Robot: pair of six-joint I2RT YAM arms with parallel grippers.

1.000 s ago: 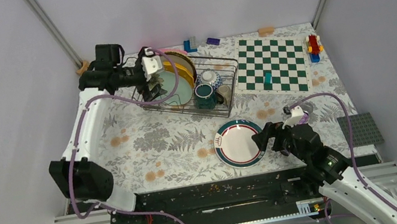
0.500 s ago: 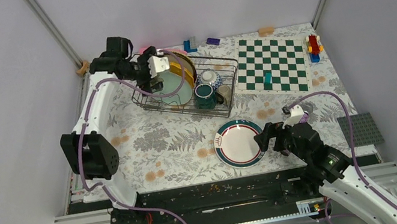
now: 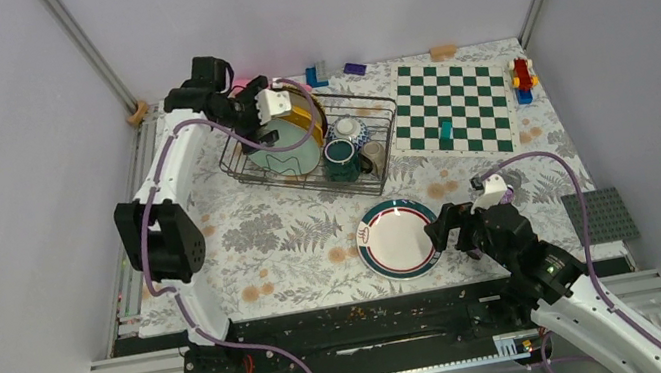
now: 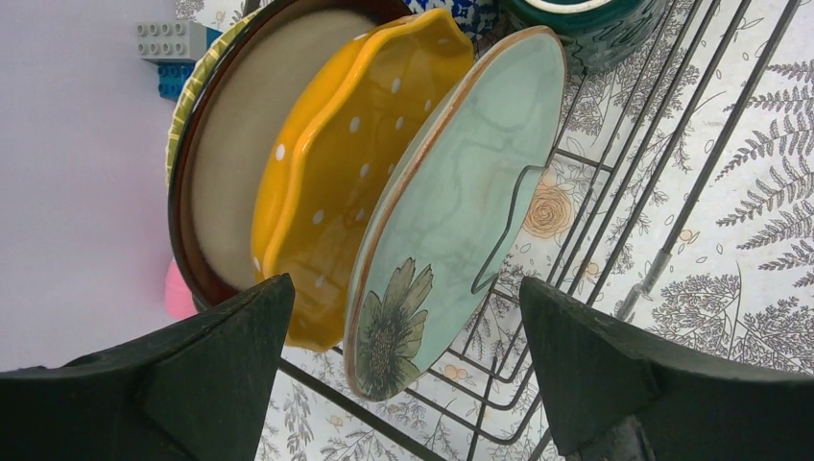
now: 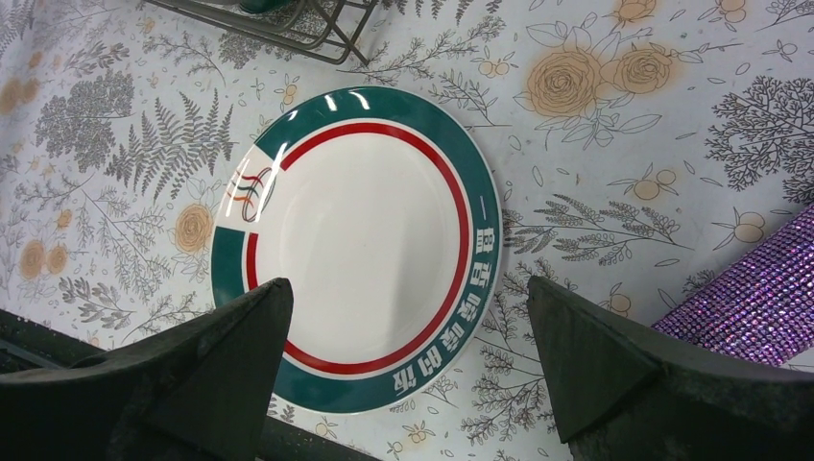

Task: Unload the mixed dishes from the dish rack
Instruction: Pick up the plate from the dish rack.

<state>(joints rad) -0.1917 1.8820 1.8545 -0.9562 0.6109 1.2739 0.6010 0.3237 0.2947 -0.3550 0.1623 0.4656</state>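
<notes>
A: Four plates stand on edge in the rack (image 4: 662, 248), far left of the table (image 3: 244, 241), and the left gripper (image 4: 403, 288) is right over them!

B: Jaws?

A: Wide apart, gripping nothing. The green plate (image 4: 461, 221) (daisy on its lower face) sits in the gap between the fingers, its rim clear of both.

B: And behind it?

A: Yellow plate (image 4: 355, 173) with white dots comes next, then the cream plate (image 4: 230, 173) with a dark rim, then just the edge of a woven plate (image 4: 187, 110).

B: Anything else in there?

A: Right of the plates there's the mug (image 3: 339, 158) at the near side. The bowl (image 3: 348, 129) is behind it, and the cup (image 3: 372, 155) is beside the mug by the right wall.

B: Over to the other arm.

A: Right gripper (image 5: 408, 288) hangs over a banded plate (image 5: 355, 192) lying flat on the table, near side, outside the rack. Jaws fully spread, empty. The tips don't touch that plate.

B: Neighbours?

A: Purple cylinder (image 5: 758, 288) just to its right. The chessboard (image 3: 454, 110) is well beyond, beside the rack.
</notes>
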